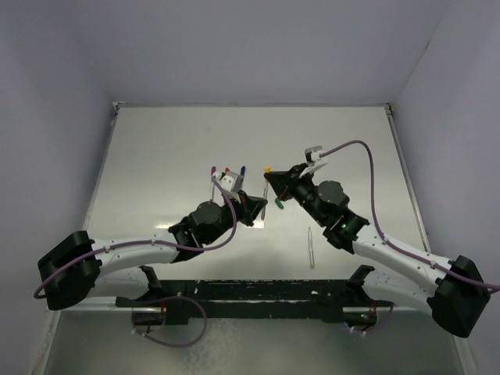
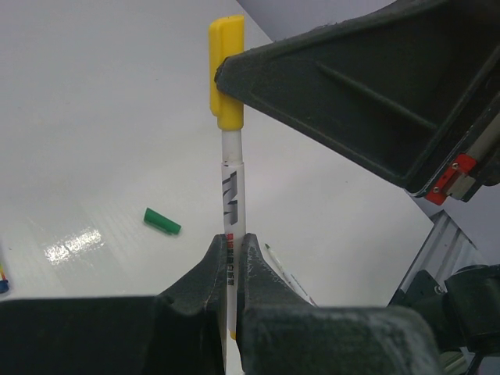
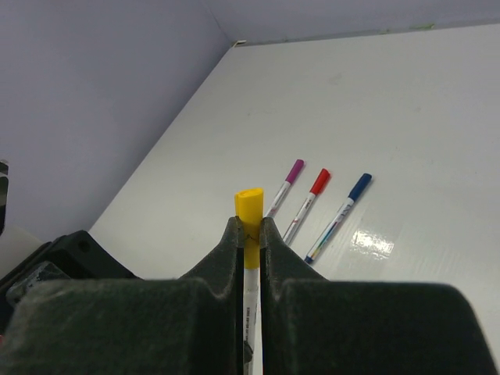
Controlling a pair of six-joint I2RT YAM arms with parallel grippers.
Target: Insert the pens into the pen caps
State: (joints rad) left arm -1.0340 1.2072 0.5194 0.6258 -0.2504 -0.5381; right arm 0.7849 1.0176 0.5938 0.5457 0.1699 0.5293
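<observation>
Pen (image 2: 233,195) was held between both claws over the middle of the desk (image 2: 94,117). The left claw (image 2: 230,248) was clamped on its barrel, and the barrel's lower end stuck out past the fingers. The right claw (image 3: 250,228) was clamped on the yellow cap (image 3: 250,201), which sat over the pen's upper end; couldn't tell whether it was fully seated. The barrel carried a black logo and red lettering, partly covered by the fingers and not readable.

The green cap (image 2: 162,221) lay loose on the desk near the held pen. An uncapped pen (image 1: 311,247) lay alone on the right arm's side, its tip colour too small to make out. In the left wrist view it was partly cut off by the claw.

The purple-capped pen (image 3: 294,169), red-capped pen (image 3: 319,181) and blue-capped pen (image 3: 359,186) lay side by side on the desk. From the top view their lower ends were hidden behind the left arm.
</observation>
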